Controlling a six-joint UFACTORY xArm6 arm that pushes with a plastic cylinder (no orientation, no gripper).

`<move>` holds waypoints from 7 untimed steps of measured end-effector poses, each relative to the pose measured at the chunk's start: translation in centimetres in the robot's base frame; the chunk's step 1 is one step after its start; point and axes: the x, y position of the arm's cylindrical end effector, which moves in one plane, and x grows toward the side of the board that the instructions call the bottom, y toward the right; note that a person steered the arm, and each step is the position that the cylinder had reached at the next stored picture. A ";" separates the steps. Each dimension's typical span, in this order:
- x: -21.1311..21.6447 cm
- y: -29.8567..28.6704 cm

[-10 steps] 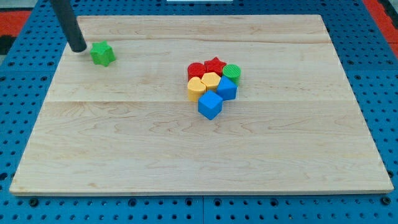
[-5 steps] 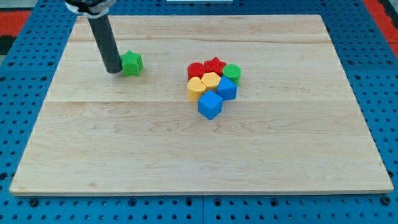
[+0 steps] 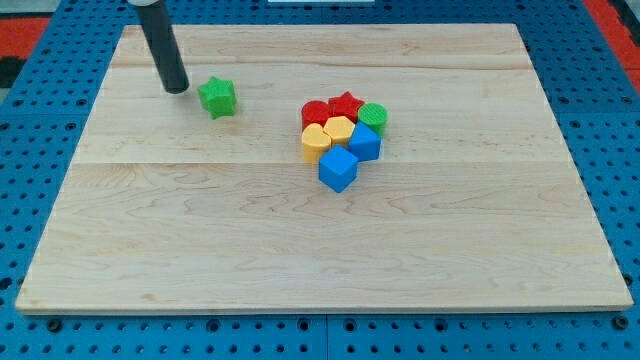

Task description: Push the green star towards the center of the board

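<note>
Single camera view of the wooden tabletop (image 3: 200, 230), which rests on a blue perforated base (image 3: 620, 120). My tip (image 3: 176, 89) stands on the tabletop in the view's upper left, at the end of the dark rod (image 3: 160, 45) that enters from the view's top edge. The rig carries no claw, so there is no released or clenched state to report.

The green star (image 3: 217, 97) lies just to the view's right of my tip and slightly lower, with a narrow strip of bare wood between them; the two are not touching. The star sits left of the board's middle, in its upper half.

Near the middle, well apart from the star, seven blocks form a tight cluster: a red cylinder (image 3: 315, 112), a red star (image 3: 346, 105), a green cylinder (image 3: 374, 115), two yellow blocks (image 3: 315, 139) (image 3: 339, 129) of unclear shape, a blue block (image 3: 365, 142) and a blue cube (image 3: 338, 169) at the cluster's lower edge.
</note>
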 end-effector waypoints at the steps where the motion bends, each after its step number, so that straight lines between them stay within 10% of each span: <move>1: 0.6 1.9; 7: 6.6 10.8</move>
